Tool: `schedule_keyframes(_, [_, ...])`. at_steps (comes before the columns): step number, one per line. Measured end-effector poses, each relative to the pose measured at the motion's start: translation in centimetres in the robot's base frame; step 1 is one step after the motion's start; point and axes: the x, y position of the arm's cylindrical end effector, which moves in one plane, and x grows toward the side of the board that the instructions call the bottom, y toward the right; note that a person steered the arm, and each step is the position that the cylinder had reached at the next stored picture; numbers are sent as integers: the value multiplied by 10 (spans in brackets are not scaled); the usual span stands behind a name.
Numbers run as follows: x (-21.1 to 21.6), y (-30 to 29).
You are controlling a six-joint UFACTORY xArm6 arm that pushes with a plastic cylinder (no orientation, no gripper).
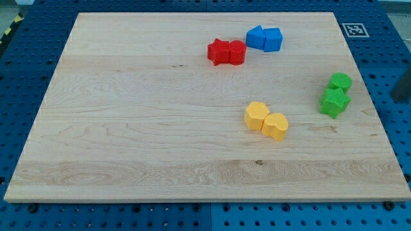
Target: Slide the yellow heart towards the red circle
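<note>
- Right of the board's centre, at about four o'clock from it, lies the yellow heart (275, 126), flat on the wooden board (141, 128).
- Touching the heart at its ten o'clock sits a yellow hexagon-like block (257, 115).
- The red circle (237, 52) lies well apart from the heart, toward eleven o'clock, near the view's top.
- Pressed against the circle at its nine o'clock is a red star-like block (219, 51).
- At about two o'clock from the red pair, just beside it, two blue blocks (264, 38) sit together; their shapes are hard to make out.
- At two o'clock from the heart, near the board's right edge, a green round-ish block (340, 81) touches a green star-like block (334, 102) below it.
- A dark blurred shape (402, 86) sits at the view's right edge, off the board, and I cannot tell whether it is my tip. The arm has no jaws to report.
</note>
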Motion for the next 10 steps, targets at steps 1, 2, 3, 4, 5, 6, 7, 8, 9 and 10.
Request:
schedule_keyframes(1, [80, -59])
schedule_keyframes(2, [96, -120])
schedule_keyframes(3, [96, -125])
schedule_keyframes(4, [87, -162])
schedule_keyframes(5, [55, -170])
schedule_keyframes(6, [51, -187])
schedule_keyframes(7, [50, -233])
schedule_keyframes(8, [49, -263])
schedule_keyframes(9, [48, -269])
schedule_keyframes(10, [39, -278])
